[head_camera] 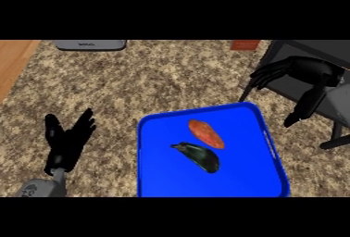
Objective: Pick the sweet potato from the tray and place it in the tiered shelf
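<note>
Sweet potato [206, 134] on blue tray [164, 180], dark vegetable [199, 157] beside it, perhaps eggplant

The surface [137, 78] is speckled, granite-like stone with a matt finish. The tray [143, 157] is smooth blue plastic. The sweet potato [206, 134] has dull orange skin. The dark vegetable [199, 157] is glossy. The tiered shelf [340, 99] looks like matt grey metal.

No text can be read. The grey object [90, 44] at the worktop's [137, 83] far edge bears a small dark mark, too small to make out.
</note>
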